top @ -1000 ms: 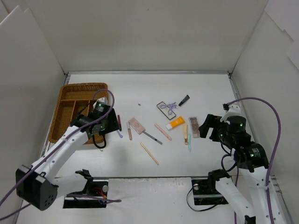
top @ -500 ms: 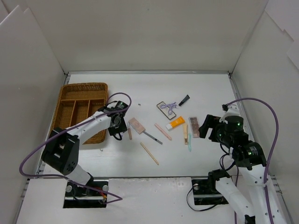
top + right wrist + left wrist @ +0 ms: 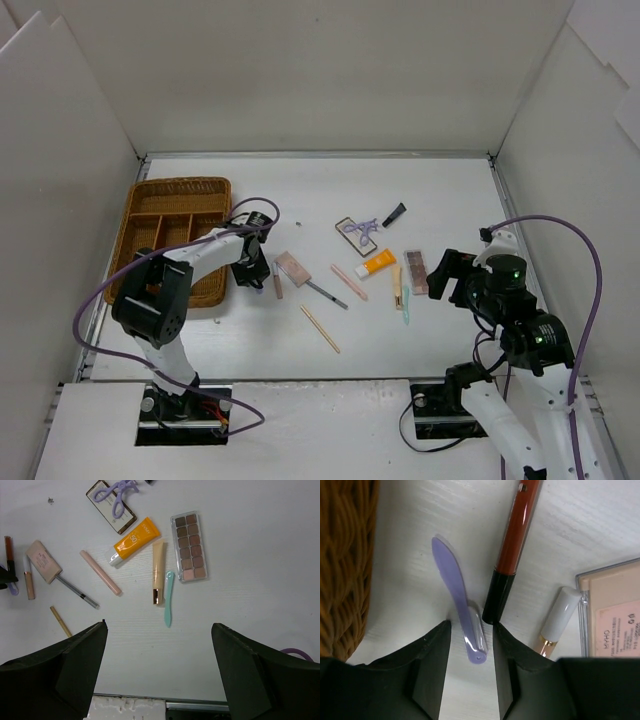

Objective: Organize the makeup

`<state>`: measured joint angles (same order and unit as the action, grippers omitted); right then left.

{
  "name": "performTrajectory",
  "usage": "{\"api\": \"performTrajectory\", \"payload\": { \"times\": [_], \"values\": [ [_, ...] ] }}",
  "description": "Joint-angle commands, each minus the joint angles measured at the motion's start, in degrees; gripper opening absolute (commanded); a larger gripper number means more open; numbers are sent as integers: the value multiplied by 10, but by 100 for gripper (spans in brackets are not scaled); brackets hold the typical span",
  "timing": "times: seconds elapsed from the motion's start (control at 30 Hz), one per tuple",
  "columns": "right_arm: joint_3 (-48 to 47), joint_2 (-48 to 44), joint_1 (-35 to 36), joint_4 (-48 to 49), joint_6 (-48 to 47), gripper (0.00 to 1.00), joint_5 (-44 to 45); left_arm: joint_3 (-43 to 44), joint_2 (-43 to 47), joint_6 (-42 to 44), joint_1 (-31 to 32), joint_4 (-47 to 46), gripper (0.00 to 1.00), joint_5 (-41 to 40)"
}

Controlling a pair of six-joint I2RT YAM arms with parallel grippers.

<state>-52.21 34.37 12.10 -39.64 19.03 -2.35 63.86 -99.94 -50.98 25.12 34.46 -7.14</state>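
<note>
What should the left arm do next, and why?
Probably close the left fingers onto the purple spatula. They straddle its near end with small gaps on both sides, and the red pencil lies just outside them. Once pinched, it could be lifted toward the tray.

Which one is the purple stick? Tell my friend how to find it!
Find the brown wicker tray on the table's left. Just off its right side, the purple stick lies nearest the tray, between the fingers of the left tool. Unlike the red-brown pencil and white-capped tube beside it, it is lilac and flat.
</note>
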Motion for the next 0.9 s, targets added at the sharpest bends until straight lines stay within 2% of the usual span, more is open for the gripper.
{"api": "performTrajectory", "payload": {
  "times": [0.0,0.23,0.33,0.47,0.63,0.87],
  "values": [
    [-11,8,3,31,-11,82,4,22,-13,12,-2,-9,34,5],
    [-5,7,3,31,-19,83,4,31,-46,21,-2,-7,30,19],
    [-3,7,3,31,-22,83,6,29,-49,22,-2,-9,20,26],
    [2,3,3,31,-24,84,10,29,-49,26,11,-10,0,27],
    [-1,2,3,32,-27,84,11,35,-26,54,29,-6,0,12],
    [-12,10,3,32,-30,85,9,46,61,117,34,18,0,-5]
  ]
}}
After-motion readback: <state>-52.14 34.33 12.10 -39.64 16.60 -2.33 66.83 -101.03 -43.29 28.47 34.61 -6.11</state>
